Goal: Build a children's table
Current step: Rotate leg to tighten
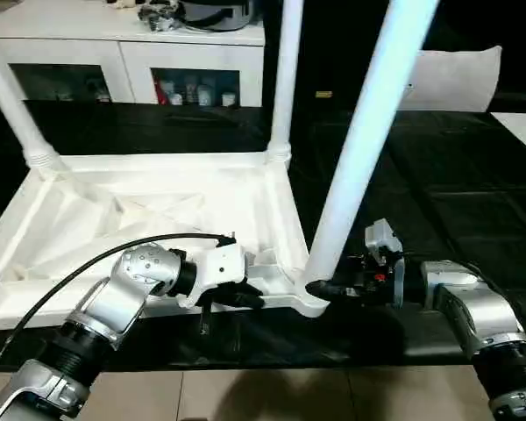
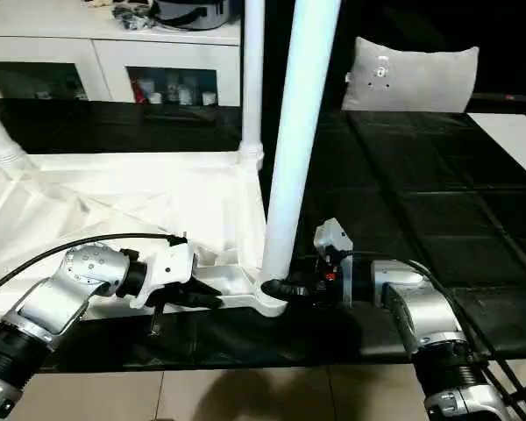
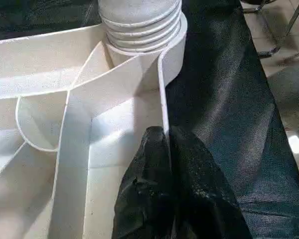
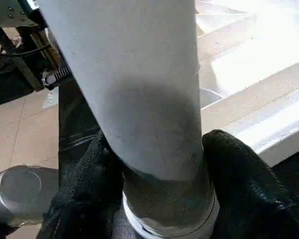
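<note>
We saw the tabletop upside down, left gripper pinching its rim, right gripper fingers around the near leg, contact unclear.

Smooth white plastic, a little shiny: table top, with thin ribs underneath. Same smooth plastic on the leg between the right jaws, ridged rings at its foot. Black, grainy, rubbery fingers. Dark, woven-looking cloth on the surface, faintly glossy. Shiny silver metal forearms.
</note>
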You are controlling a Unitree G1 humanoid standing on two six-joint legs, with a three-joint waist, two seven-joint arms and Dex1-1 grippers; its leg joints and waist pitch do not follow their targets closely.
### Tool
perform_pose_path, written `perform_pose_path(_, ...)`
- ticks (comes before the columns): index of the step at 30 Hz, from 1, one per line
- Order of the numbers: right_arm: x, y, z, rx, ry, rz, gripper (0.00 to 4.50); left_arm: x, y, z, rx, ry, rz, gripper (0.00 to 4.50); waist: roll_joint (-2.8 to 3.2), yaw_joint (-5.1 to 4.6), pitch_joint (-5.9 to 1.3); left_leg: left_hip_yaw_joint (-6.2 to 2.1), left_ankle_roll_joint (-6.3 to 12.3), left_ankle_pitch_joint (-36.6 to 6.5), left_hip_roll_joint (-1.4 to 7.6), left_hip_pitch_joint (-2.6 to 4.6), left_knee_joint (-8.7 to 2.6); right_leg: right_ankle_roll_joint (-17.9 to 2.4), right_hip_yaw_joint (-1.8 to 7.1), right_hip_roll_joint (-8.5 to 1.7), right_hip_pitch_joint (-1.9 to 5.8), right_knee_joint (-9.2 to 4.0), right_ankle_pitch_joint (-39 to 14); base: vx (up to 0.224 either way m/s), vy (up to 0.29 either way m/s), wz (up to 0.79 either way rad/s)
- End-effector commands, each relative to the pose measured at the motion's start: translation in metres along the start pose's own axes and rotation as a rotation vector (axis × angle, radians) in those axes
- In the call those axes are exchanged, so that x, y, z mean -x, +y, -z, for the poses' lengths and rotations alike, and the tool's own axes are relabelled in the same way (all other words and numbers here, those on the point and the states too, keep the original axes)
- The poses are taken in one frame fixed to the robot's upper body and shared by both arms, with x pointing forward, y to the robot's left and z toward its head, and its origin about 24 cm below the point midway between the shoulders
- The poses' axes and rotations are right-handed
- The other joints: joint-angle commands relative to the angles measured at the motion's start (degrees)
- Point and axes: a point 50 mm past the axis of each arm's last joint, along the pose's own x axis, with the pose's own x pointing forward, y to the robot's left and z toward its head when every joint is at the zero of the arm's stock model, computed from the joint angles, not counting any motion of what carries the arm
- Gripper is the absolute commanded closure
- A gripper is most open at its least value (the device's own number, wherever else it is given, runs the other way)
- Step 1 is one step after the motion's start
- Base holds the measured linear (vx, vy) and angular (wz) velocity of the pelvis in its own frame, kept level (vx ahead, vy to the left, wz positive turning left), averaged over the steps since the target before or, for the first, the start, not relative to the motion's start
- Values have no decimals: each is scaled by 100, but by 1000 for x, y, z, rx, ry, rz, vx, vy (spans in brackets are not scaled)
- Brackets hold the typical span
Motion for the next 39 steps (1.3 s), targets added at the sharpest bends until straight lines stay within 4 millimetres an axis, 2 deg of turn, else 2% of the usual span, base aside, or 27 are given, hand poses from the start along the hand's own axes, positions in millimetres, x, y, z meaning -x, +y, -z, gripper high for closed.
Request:
perform_pose_path(1,-8,4,-1,-14,-1,-52,219,-9,-8,6,-4,51,84,450,7,-36,-286,-10,218,-1055,248,-34,-439,-545,377,-420,336,-438,-2305,0,0,0)
perform_pose_path(6,-8,10,5,-32,-1,-64,238,-11,-9,7,13,42,70,450,8,-30,-293,-16,207,-1048,252,-23,-441,-491,381,-418,331,-447,-2318,0,0,0)
perform_pose_path(7,-8,12,8,-42,-5,-58,240,-12,-10,6,31,26,56,450,40,-24,-291,-16,207,-1069,252,-17,-442,-508,381,-421,326,-448,-2318,0,0,0)
perform_pose_path(10,-9,14,11,-65,-20,-22,241,-15,-10,4,68,-5,19,450,29,-19,-293,-18,198,-1065,262,-21,-450,-515,386,-417,334,-444,-2241,0,0,0)
perform_pose_path(11,-11,13,12,-79,-19,15,241,-17,-9,3,90,-15,-3,450,60,-15,-287,-27,179,-1113,256,-17,-453,-523,377,-416,330,-448,-2283,0,0,0)
perform_pose_path(14,-19,4,12,-110,-18,184,241,-23,-5,-2,161,-48,-86,450,54,-74,-223,-19,116,-1505,218,18,-462,-340,337,-410,300,-556,-2953,0,0,0)
perform_pose_path(15,-24,-2,12,-134,-18,279,241,-26,-2,-6,190,-71,-132,450,94,-113,-181,-27,40,-1827,177,75,-444,-145,272,-402,261,-655,-3506,0,0,0)
perform_pose_path(16,-24,-2,12,-134,-18,279,241,-26,-2,-6,190,-71,-132,450,83,-161,-157,-32,-13,-1986,158,102,-422,-15,217,-393,240,-708,-3785,0,0,0)
perform_pose_path(17,-32,-12,14,-187,-9,440,241,-33,6,-14,253,-106,-232,450,104,-238,-172,-58,-74,-2150,100,170,-357,227,97,-397,225,-814,-4141,0,0,0)
perform_pose_path(18,-34,-15,14,-209,-12,482,241,-36,8,-17,265,-115,-256,450,101,-333,-193,-75,-71,-2133,87,166,-334,310,23,-378,242,-853,-4069,0,0,0)
perform_pose_path(19,-36,-17,15,-231,-14,520,243,-37,9,-19,277,-122,-276,450,116,-388,-198,-106,-67,-2166,109,123,-358,321,-1,-375,287,-841,-3970,0,0,0)
perform_pose_path(20,-42,-22,15,-261,-24,612,243,-43,16,-25,320,-141,-356,450,184,-468,-202,-172,-30,-2361,175,50,-409,419,-76,-362,390,-851,-3812,0,0,0)
perform_pose_path(21,-42,-22,15,-261,-24,612,244,-43,16,-25,320,-141,-356,450,244,-607,-193,-244,8,-2824,327,1,-504,373,-121,-361,490,-787,-3449,-39,55,-14)
perform_pose_path(22,-45,-24,15,-281,-30,671,244,-46,20,-30,350,-151,-407,450,276,-625,-206,-290,6,-3045,408,-26,-564,326,-69,-370,550,-690,-3185,0,0,0)
perform_pose_path(23,-45,-24,15,-281,-30,671,244,-46,20,-30,350,-151,-407,450,287,-676,-200,-318,4,-3383,509,-31,-677,123,82,-385,561,-511,-2596,0,0,0)
perform_pose_path(24,-50,-27,14,-303,-48,736,244,-51,27,-35,389,-163,-490,450,212,-728,-179,-247,-47,-3327,363,45,-605,9,117,-433,438,-630,-2773,0,0,0)
perform_pose_path(25,-54,-29,13,-319,-65,784,244,-55,31,-39,419,-167,-549,450,157,-744,-176,-201,-61,-3117,239,102,-506,16,72,-464,353,-738,-3165,0,0,0)
perform_pose_path(26,-57,-29,12,-329,-78,801,244,-58,32,-42,428,-169,-569,450,87,-752,-176,-100,23,-2472,35,157,-312,190,-32,-492,275,-920,-3881,0,0,0)
perform_pose_path(27,-59,-29,11,-337,-95,806,210,-59,29,-43,404,-155,-555,450,93,-735,-190,-93,139,-2016,19,57,-309,309,-39,-508,333,-928,-3992,0,0,0)
perform_pose_path(30,-57,-29,10,-341,-115,801,171,-57,26,-40,350,-132,-527,450,134,-738,-201,-133,177,-2005,120,21,-395,301,-15,-454,335,-885,-3640,0,0,0)
perform_pose_path(31,-55,-28,9,-331,-122,792,156,-55,25,-37,338,-116,-526,450,107,-746,-222,-142,192,-1962,158,-11,-430,198,35,-446,351,-831,-3329,0,0,0)
perform_pose_path(32,-52,-29,9,-315,-125,783,156,-51,25,-33,311,-100,-525,450,135,-703,-254,-151,206,-1809,188,-25,-448,42,97,-455,363,-753,-2955,0,0,0)
perform_pose_path(34,-47,-28,8,-283,-121,757,132,-46,24,-28,291,-81,-516,450,105,-674,-290,-133,279,-1328,216,-120,-466,-222,188,-453,412,-611,-2279,0,0,0)
perform_pose_path(35,-45,-27,7,-267,-121,730,132,-43,24,-25,288,-69,-508,450,67,-637,-295,-100,348,-1070,214,-129,-445,-376,236,-448,390,-556,-2009,0,0,0)
perform_pose_path(36,-42,-26,7,-249,-120,710,113,-41,24,-24,278,-66,-498,450,60,-593,-286,-68,411,-969,205,-103,-430,-473,266,-448,357,-546,-2014,0,0,0)
perform_pose_path(38,-36,-26,6,-209,-112,691,104,-37,23,-20,262,-52,-487,450,49,-514,-298,-43,441,-786,194,-106,-415,-491,279,-455,372,-533,-2092,0,0,0)
perform_pose_path(39,-31,-27,5,-179,-106,687,95,-34,23,-18,248,-44,-478,450,45,-460,-326,-38,470,-527,192,-133,-403,-503,287,-448,396,-487,-1870,0,0,0)
